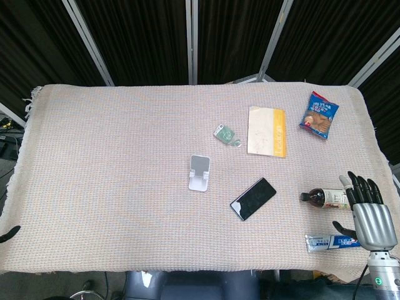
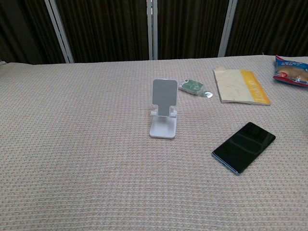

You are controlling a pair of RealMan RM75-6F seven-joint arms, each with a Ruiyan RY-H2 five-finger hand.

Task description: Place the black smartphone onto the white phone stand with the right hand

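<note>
Looking down from the head view, we see the table (image 1: 112,187) under its woven beige cloth filling nearly everything. At its right edge our right hand (image 1: 370,212) is raised over the cloth, back toward the camera, fingers straight and slightly apart, holding nothing. Our left hand (image 1: 9,234) is only a dark tip at the near-left corner, and we cannot tell how its fingers lie.

Next down in size, the yellow-and-white booklet (image 1: 267,130) lies flat toward the far right, and a blue snack bag (image 1: 319,115) sits beyond it near the corner. The black smartphone (image 1: 253,199) lies flat and diagonal on the cloth, screen up, near the stand but not on it, untouched. A dark bottle (image 1: 325,198) lies on its side just left of the right hand, and a toothpaste tube (image 1: 328,242) lies nearer the edge below it. The white phone stand (image 1: 200,172) sits upright mid-table, left of the phone. Smallest, a green packet (image 1: 225,134) rests just left of the booklet.
</note>
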